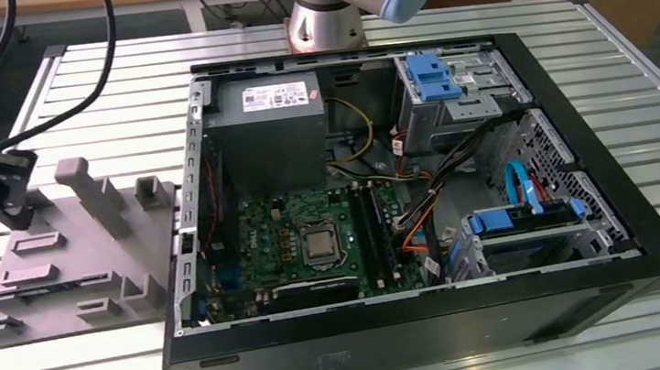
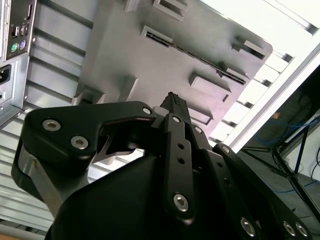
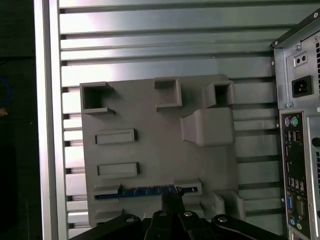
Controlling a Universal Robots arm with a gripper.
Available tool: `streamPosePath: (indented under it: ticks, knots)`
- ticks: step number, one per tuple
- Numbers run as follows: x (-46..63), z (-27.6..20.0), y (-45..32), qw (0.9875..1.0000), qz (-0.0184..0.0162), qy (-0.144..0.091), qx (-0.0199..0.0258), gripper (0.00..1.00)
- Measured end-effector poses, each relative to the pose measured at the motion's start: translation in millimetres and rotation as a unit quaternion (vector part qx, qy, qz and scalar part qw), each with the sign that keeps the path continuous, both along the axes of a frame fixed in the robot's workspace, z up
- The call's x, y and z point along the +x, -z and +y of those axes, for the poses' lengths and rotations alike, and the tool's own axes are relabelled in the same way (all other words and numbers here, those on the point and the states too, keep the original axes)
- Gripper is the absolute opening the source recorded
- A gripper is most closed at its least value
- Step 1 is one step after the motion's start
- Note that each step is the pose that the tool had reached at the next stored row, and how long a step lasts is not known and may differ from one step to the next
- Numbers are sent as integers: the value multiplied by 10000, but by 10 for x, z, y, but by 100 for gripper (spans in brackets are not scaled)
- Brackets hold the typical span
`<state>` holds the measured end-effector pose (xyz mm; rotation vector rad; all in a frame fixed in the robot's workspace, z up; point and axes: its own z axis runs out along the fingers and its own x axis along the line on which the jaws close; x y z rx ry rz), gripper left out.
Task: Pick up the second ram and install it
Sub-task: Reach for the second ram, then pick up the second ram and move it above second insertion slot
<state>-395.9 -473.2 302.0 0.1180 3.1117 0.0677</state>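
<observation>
One ram (image 3: 135, 191) sits in a slot of the grey tray (image 3: 150, 150), just beside the open case (image 1: 443, 320), on the exterior view's left. The gripper (image 3: 172, 200) hangs over the ram's end; its jaws are closed, with nothing between them.

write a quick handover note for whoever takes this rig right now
Gripper: over the grey holder beside the open PC case, still well above the second ram. No contact yet.
Second ram: lying in a slot of the holder, not lifted.
Done: gripper brought above the stick.
Left: the ram is not yet out of the holder, nor in the black slots on the motherboard.
</observation>
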Motion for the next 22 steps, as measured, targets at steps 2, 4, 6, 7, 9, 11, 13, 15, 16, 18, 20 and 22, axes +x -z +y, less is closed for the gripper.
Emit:
streamPosePath:
  ticks: [2, 4, 6, 7, 9, 11, 13, 15, 16, 18, 20, 22]
  knots:
    - [-17, -7, 35, 10000, 0, 0, -1, 11]
    - [-35, -11, 72, 10000, 0, 0, 0, 11]
    - [-58, -14, 105, 10000, 0, 0, 0, 11]
    - [-71, -14, 119, 10000, 0, 0, 0, 11]
    - [-93, -15, 142, 10000, 0, 0, 0, 11]
    - [-119, -16, 164, 10000, 0, 0, 0, 11]
    - [-146, -17, 186, 10000, 0, 0, 0, 11]
    - [-154, -18, 197, 10000, -1, 0, 1, 11]
    - [-154, -18, 196, 10000, 0, -1, 0, 11]
    - [-155, -18, 197, 10000, 0, 0, 0, 11]
    - [-155, -18, 199, 10000, 0, 0, 0, 11]
    - [-155, -18, 199, 10000, 0, 0, 0, 11]
